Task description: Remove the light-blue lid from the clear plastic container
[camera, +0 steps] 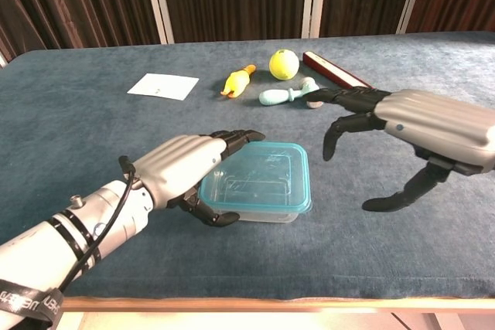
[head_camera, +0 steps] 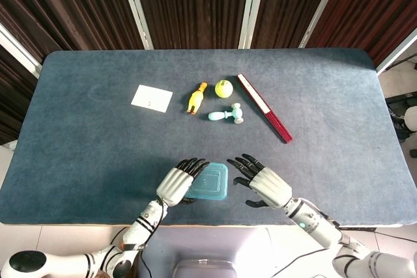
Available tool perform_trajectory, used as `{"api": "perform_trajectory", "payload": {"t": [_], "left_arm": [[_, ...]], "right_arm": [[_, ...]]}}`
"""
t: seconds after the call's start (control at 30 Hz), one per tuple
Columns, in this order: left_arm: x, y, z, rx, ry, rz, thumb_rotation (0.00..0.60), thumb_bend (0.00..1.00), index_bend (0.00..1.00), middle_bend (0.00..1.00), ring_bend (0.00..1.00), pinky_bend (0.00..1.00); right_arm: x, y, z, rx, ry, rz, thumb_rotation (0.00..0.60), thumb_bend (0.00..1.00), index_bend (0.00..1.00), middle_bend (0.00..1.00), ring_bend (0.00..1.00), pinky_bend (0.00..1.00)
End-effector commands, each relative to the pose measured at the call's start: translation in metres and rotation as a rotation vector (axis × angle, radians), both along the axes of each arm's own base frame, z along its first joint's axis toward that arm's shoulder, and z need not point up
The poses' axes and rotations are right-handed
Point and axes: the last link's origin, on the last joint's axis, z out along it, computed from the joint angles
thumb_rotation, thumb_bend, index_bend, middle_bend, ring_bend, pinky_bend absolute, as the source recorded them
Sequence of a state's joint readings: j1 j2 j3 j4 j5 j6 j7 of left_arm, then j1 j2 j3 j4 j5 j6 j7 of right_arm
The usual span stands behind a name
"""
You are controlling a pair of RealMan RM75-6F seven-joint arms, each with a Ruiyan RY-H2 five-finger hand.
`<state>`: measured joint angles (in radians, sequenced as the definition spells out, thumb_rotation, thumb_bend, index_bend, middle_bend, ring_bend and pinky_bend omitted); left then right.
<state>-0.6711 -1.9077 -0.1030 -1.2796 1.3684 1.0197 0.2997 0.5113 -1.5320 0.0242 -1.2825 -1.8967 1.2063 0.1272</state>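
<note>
Under the left hand, at the near edge of the table, sits the clear container with its light-blue lid in place. That hand grips the container's left side: its fingers reach over the lid's far-left corner and its thumb curls against the near wall, so it looks like a bracing hold rather than a lifting one.

Just right of the container, the right hand hovers above the table with nothing in it, fingers spread and pointing toward the lid, thumb hanging low and well apart from them. It touches neither lid nor box; in the head view its fingertips sit just beside the lid's right edge.

Judged from this, the step in hand is the approach: one hand steadies the box and the other is lined up to take the lid, which is not yet loosened. The next move calls for the right hand to come down and left so its fingers catch the lid's right rim, with the thumb under that lip, then peel upward while the left hand keeps the box pressed down.

Well beyond both hands lie a yellow ball, a rubber chicken, a small pale-blue dumbbell-shaped toy, a dark red bar and a white card, none in the way.
</note>
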Motion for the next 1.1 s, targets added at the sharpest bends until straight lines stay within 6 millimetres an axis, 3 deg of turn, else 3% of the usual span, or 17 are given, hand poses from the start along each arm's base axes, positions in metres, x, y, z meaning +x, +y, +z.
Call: {"api": "perform_trajectory", "payload": {"t": [0.03, 0.5, 1.1], "left_arm": [[0.001, 0.001, 0.001, -0.009, 0.008, 0.006, 0.6, 0.32, 0.0, 0.73, 0.55, 0.66], [0.006, 0.006, 0.013, -0.061, -0.008, 0.06, 0.6, 0.32, 0.0, 0.74, 0.55, 0.67], [0.004, 0.006, 0.014, -0.065, -0.004, 0.067, 0.6, 0.32, 0.0, 0.74, 0.56, 0.67]], "right_arm": [[0.01, -0.003, -0.014, 0.015, 0.003, 0.018, 0.6, 0.3, 0.53, 0.01, 0.0, 0.0], [0.029, -0.012, -0.037, 0.021, 0.021, 0.022, 0.6, 0.33, 0.58, 0.03, 0.0, 0.0], [0.044, -0.009, -0.05, 0.027, 0.021, 0.031, 0.6, 0.33, 0.62, 0.05, 0.0, 0.0]]}}
